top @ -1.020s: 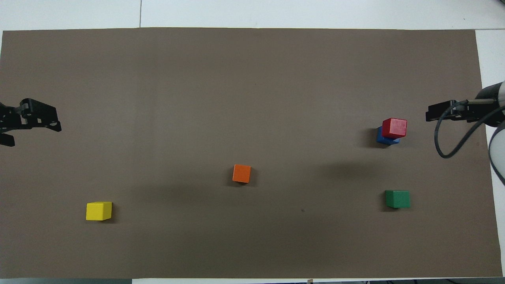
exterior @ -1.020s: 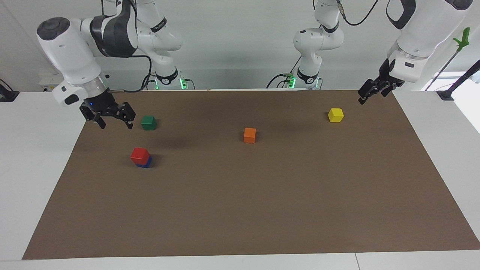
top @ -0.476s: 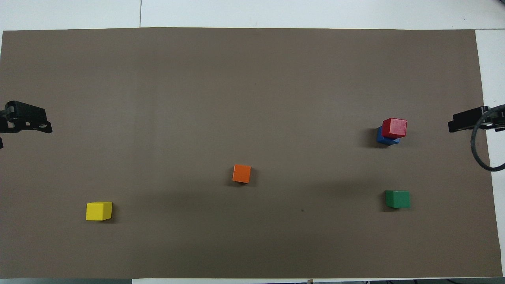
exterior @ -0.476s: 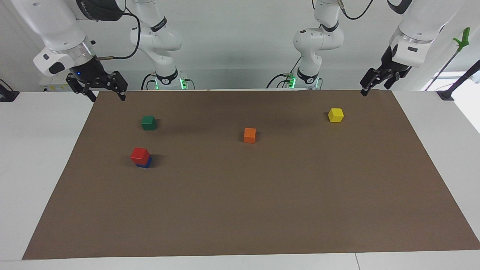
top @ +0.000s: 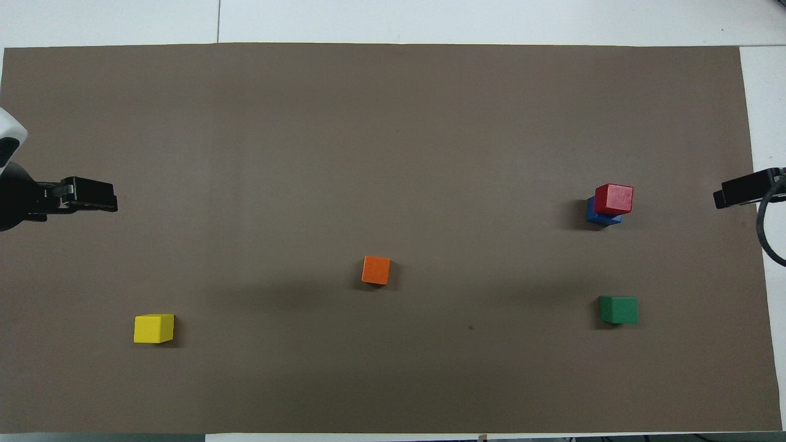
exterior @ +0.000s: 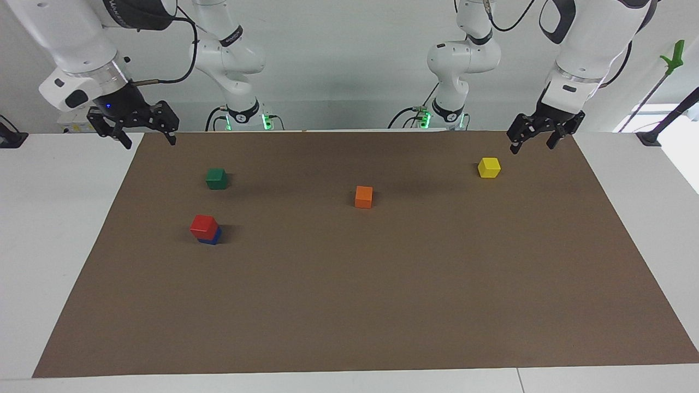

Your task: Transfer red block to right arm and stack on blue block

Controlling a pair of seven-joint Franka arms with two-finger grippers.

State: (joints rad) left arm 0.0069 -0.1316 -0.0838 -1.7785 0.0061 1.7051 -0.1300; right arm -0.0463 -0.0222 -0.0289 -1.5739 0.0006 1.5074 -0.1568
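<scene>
The red block rests on top of the blue block, slightly offset, toward the right arm's end of the table. No gripper touches the stack. My right gripper hangs open and empty in the air over the mat's edge at its own end. Over the mat's edge at the other end, high above the table, my left gripper hangs open, also empty.
A green block sits nearer to the robots than the stack. An orange block lies mid-table. The yellow block lies toward the left arm's end. All stand on a brown mat.
My right gripper has risen and pulled back to the mat's edge. My left gripper has turned and shifted slightly inward over the mat. The blocks have not moved.
</scene>
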